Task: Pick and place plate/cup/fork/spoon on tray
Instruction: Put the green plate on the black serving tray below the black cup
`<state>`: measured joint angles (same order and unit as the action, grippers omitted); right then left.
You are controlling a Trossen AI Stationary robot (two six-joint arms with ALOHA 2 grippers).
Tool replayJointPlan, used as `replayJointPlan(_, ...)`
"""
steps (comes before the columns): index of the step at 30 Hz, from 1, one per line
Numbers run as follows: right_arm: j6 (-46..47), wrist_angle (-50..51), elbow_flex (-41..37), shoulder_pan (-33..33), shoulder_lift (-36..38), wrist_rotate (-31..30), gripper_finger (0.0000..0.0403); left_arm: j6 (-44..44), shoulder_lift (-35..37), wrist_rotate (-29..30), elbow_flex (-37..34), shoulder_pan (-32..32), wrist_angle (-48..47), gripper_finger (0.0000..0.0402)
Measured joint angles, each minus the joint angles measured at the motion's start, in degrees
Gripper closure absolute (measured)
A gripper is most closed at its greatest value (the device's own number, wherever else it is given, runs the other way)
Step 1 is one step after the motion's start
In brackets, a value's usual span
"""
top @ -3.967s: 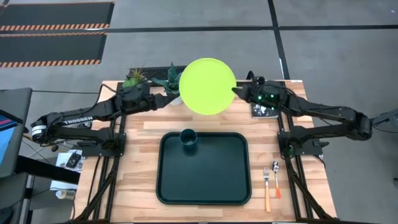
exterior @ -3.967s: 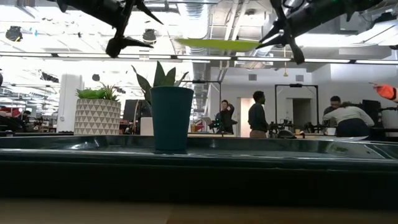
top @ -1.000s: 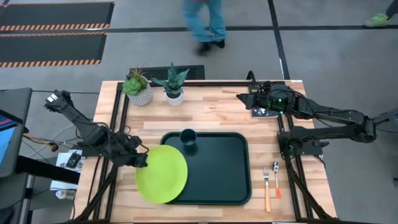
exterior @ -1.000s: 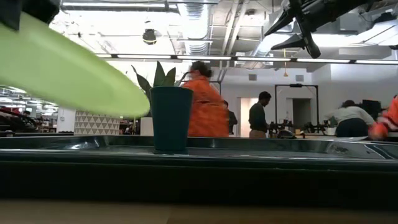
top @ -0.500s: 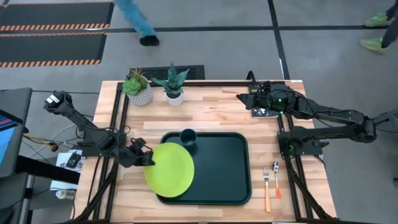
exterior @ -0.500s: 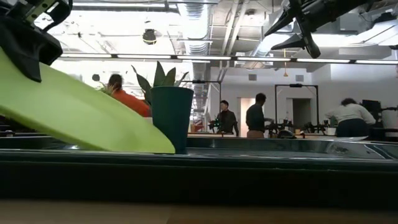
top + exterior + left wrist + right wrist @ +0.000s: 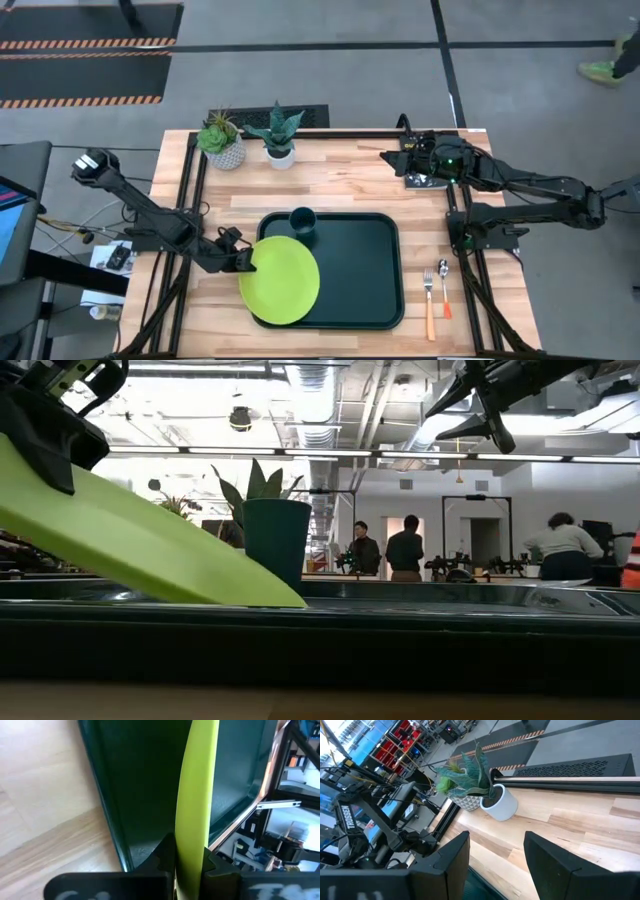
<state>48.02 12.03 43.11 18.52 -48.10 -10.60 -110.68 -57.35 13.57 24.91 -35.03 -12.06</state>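
The lime-green plate (image 7: 282, 282) hangs tilted over the near-left part of the dark green tray (image 7: 360, 270). My left gripper (image 7: 243, 262) is shut on its left rim. In the low view the plate (image 7: 150, 550) slopes down from the gripper (image 7: 50, 440) toward the tray's rim (image 7: 450, 610). The teal cup (image 7: 303, 222) stands upright on the tray's far left. Fork (image 7: 428, 292) and spoon (image 7: 443, 285) lie on the table to the right of the tray. My right gripper (image 7: 395, 155) waits open, high over the far right. My left gripper pinches the plate's rim (image 7: 189, 865) between its two fingers (image 7: 165, 856), one on each face. It comes from the table's left, slanting down. The plate tilts, its held edge high and its opposite edge (image 7: 285, 598) down by the tray floor; whether that edge touches I cannot tell.
Two potted plants (image 7: 222, 142) (image 7: 280, 135) stand at the far left edge. A small dark object (image 7: 425, 178) lies under the right arm at the far right. Bare wood shows between the plants and the tray. People move in the room behind.
My left gripper has carried the plate toward the table's near edge, farther over the tray, and down. The plate stays tilted, and its free edge has sunk to the level of the tray's rim.
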Motion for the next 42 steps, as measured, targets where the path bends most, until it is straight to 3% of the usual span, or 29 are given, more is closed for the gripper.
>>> replayJointPlan(30, 0.04, 1.01, 0.0, -0.06, 0.0, 0.04, 0.0193, -1.22, -1.18, 1.86, 0.0, 1.07, 1.98, 0.0399)
replayJointPlan(35, 0.04, 1.01, 0.0, -0.07, 0.0, 0.04, 0.0193, -0.96, -1.18, 1.88, 0.0, 1.77, 1.98, 0.0357)
replayJointPlan(42, -0.03, 0.98, 0.0, -0.06, 0.0, 0.04, 0.0193, -0.63, -1.18, 1.65, 0.0, 2.95, 2.17, 0.0253)
